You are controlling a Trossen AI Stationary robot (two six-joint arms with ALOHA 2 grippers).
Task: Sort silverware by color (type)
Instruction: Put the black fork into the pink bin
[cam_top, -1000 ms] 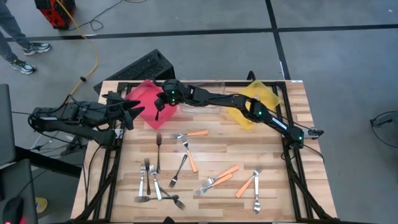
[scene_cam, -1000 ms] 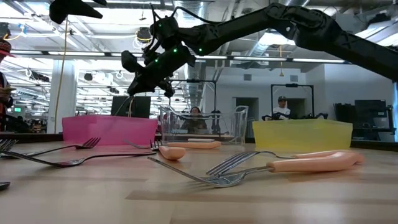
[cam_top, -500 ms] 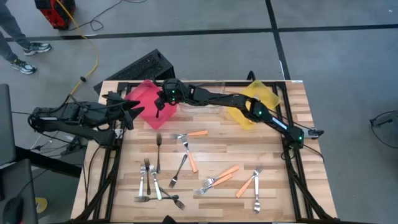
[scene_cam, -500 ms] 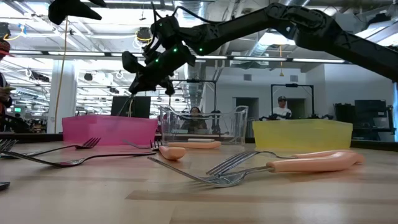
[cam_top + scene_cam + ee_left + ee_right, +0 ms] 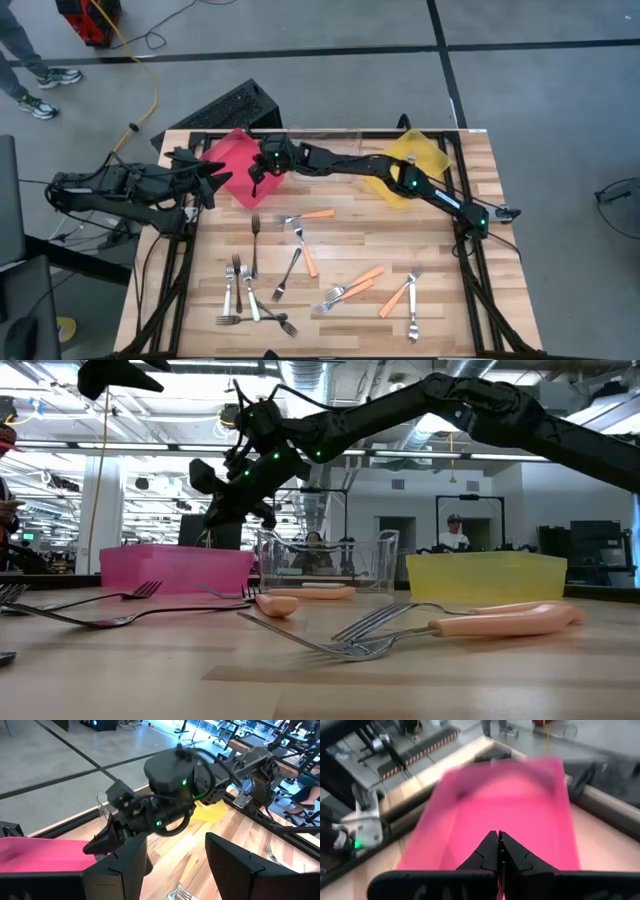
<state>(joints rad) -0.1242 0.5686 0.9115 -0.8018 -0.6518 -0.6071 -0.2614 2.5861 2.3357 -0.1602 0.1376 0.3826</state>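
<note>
My right gripper [image 5: 254,181] [image 5: 212,518] [image 5: 499,839] hovers above the pink bin [image 5: 237,160] [image 5: 510,810] with its fingers shut. In the low view a thin dark fork [image 5: 207,533] seems to hang below its fingertips. My left gripper [image 5: 207,180] [image 5: 175,865] waits open at the table's left edge, beside the pink bin. Several forks lie flat on the wood: dark ones [image 5: 254,240], plain silver ones [image 5: 238,290] and orange-handled ones [image 5: 358,282] [image 5: 470,622]. The clear bin [image 5: 320,560] and the yellow bin [image 5: 412,165] [image 5: 485,575] stand at the far edge. My right gripper pinches the dark fork at its upper end [image 5: 209,523], between the fingertips, which slant down toward the table's left. The fork hangs clear above the pink bin. In the right wrist view the shut fingers [image 5: 490,850] hide the place of contact.
The three bins stand in a row along the far edge. The right arm [image 5: 340,160] stretches across the clear bin. Loose forks are scattered over the near half of the table [image 5: 470,200]. People stand in the room beyond the table.
My right gripper has sunk slightly toward the pink bin, staying shut. The left arm and the forks on the table have kept still.
</note>
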